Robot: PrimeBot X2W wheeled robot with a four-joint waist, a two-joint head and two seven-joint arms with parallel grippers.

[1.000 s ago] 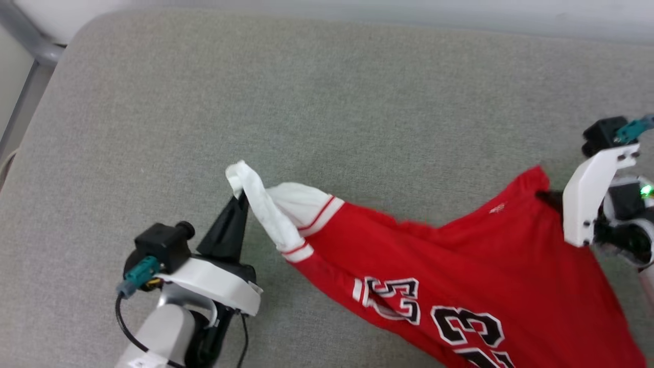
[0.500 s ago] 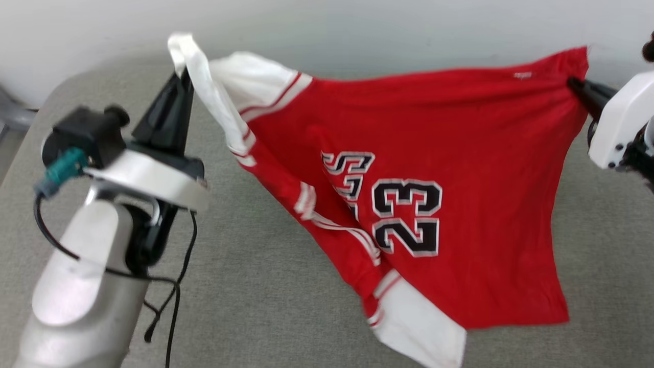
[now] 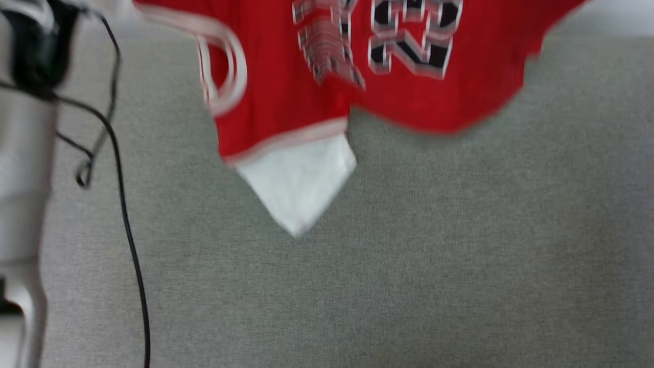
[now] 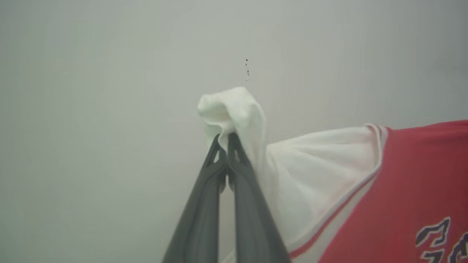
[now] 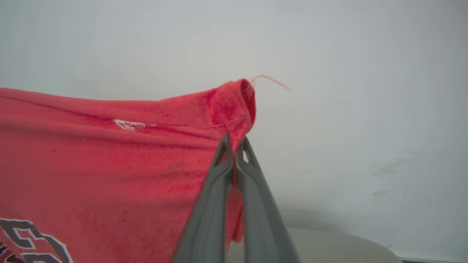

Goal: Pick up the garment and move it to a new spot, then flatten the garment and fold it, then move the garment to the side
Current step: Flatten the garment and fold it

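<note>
head view first: the garment [image 3: 286,102] hangs across the top of the frame, blurred. its free white sleeve [image 3: 299,189] points down at the grey cushion [image 3: 460,266] and looks clear of it (the blur makes a light touch hard to rule out). your pale left forearm [image 3: 20,153] and its black cable [image 3: 125,204] stand off to that side.

left wrist view: the left gripper [image 4: 227,136] is clenched on a bunch of the held sleeve [image 4: 234,106]. the red body runs away to its right and below its tips.

right wrist view: the right gripper [image 5: 234,140] is pinched on a red corner [image 5: 234,98], with the cloth spreading to its left and down.

so the long axis runs gripper to gripper and neither arm is nearer. i judge you should lower both together to lay it flat.
</note>
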